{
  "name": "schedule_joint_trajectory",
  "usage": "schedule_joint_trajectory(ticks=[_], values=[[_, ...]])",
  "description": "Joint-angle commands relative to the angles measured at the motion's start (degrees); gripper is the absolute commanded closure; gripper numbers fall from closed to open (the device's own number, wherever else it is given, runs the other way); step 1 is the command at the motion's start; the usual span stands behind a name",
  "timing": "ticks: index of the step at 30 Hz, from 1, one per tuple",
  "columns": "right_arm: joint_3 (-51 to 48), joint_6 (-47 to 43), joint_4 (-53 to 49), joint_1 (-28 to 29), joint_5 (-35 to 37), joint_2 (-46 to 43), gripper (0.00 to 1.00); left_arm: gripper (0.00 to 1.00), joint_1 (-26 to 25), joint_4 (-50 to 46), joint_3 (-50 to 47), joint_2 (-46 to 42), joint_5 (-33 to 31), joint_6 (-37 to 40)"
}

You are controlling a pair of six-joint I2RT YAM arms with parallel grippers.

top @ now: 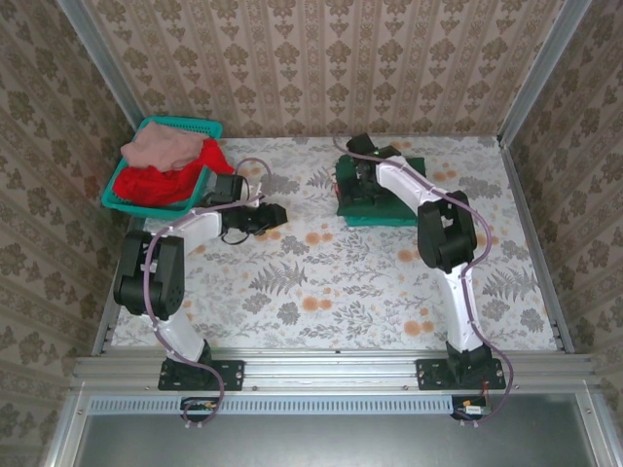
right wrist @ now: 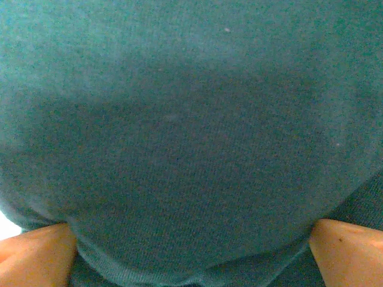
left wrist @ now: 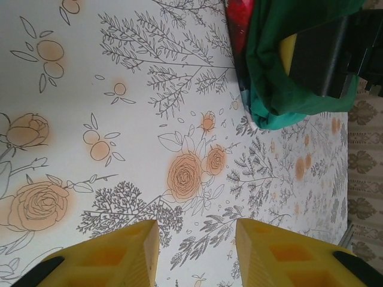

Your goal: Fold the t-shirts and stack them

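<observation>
At the back of the table (top: 321,282), right of centre, you have the folded dark green t-shirt (top: 360,207), with the right gripper (right wrist: 191,254) down on top of it. The right wrist view puts green knit close against the lens, bulging between two fingertips (right wrist: 36,254) that stand wide apart at the frame's lower corners. The left wrist view adds a red layer (left wrist: 239,24) peeking from under the green fold. It also shows the left gripper (left wrist: 197,251) partly open, with bare floral cloth between its yellow fingers.

From above, the basket (top: 185,125) sits in the back left corner against the wall, holding a pink t-shirt (top: 161,146) over a red t-shirt (top: 170,183). The left gripper lies just beside it. The green pile is near the back wall and well in from the right rail. The middle and front of the table give you open room.
</observation>
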Motion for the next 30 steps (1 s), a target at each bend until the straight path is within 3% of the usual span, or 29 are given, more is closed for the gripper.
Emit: schedule_joint_trajectory(ticks=[1,7,12,16,22,30], values=[[3.2,-4.0,-7.0,-6.4,3.2,2.6,0.00,0.61,0.4,0.4,-0.2,-0.3,0.9,1.1],[19.0,-11.0,-12.3,-14.7,-1.2,12.3,0.00,0.61,0.4,0.0,-0.1,-1.0,0.9,1.0],[31.5,-20.4,-17.8,-18.3,-3.5,19.5,0.00,0.61,0.6,-2.1,-0.2,-2.4,0.1,2.1],[34.5,-23.9,-18.4,-21.5,0.1,21.7,0.00,0.61,1.0,-3.3,-0.4,-3.6,-0.3,2.5],[35.8,-21.1,-17.7,-27.3,-0.1,21.7,0.00,0.61,1.1,-5.2,0.0,-4.6,-1.2,3.3],[34.5,-21.1,-14.2,-28.9,-1.7,20.4,0.00,0.61,1.4,-6.9,0.2,-5.7,-2.1,3.8]])
